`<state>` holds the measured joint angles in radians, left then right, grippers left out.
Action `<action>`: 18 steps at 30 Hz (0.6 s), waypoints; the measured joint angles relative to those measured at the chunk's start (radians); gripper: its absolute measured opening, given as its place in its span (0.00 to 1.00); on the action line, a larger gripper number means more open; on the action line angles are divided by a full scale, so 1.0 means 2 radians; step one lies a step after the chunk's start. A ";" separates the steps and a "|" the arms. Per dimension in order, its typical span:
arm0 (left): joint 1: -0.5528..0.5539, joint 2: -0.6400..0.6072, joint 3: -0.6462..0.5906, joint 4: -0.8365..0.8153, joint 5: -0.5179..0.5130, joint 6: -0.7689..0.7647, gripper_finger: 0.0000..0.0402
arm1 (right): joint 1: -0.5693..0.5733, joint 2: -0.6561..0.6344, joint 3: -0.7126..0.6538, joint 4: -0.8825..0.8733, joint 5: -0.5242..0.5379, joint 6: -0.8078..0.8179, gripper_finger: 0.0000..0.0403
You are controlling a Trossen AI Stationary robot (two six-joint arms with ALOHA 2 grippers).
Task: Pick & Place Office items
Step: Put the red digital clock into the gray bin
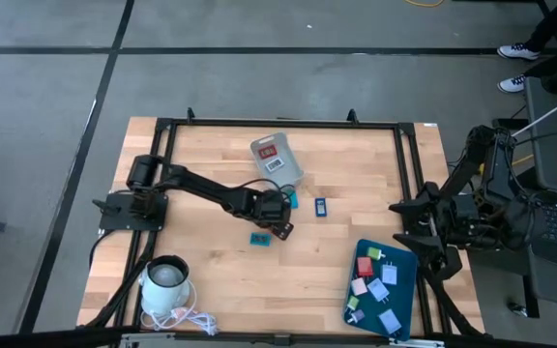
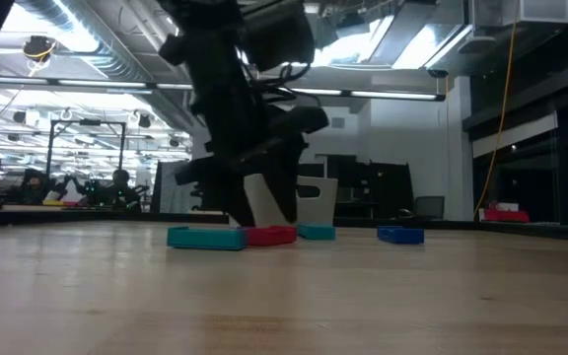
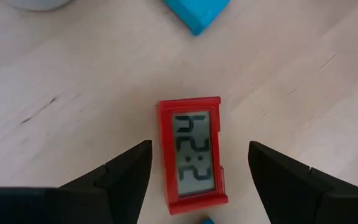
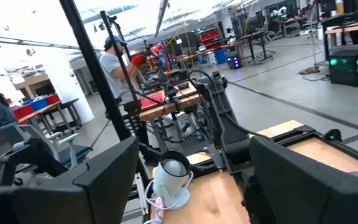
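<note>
The left hand (image 3: 197, 177) hangs low over the table's (image 1: 211, 280) middle, fingers spread wide on either side of a red clock (image 3: 193, 154) lying flat, touching neither side. A teal piece (image 1: 259, 238) lies just beside it. At the right edge, the right hand (image 4: 188, 180) waits open, holding nothing.

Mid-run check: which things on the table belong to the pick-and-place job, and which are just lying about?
Job:
red clock, between the open left gripper fingers
teal piece
blue piece
pieces on the tray
grey bin

Lying about:
white lamp and its cord
</note>
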<state>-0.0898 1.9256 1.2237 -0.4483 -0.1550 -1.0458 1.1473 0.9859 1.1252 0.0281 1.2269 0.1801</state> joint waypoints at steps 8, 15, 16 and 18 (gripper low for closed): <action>0.000 0.044 0.042 -0.046 0.018 0.012 0.65 | 0.000 0.000 0.000 0.001 -0.017 0.007 0.78; -0.001 0.067 0.048 -0.065 0.022 0.008 0.62 | 0.000 0.000 0.000 -0.003 -0.019 0.007 0.78; -0.002 0.068 0.049 -0.070 0.023 0.011 0.60 | 0.000 0.000 0.000 -0.003 -0.019 0.007 0.78; -0.003 0.068 0.049 -0.079 0.020 0.020 0.54 | 0.000 0.000 0.000 -0.003 -0.019 0.007 0.78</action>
<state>-0.0963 2.0609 1.3209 -0.6057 -0.1140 -1.0055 1.1473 0.9859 1.1252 0.0227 1.1881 0.1936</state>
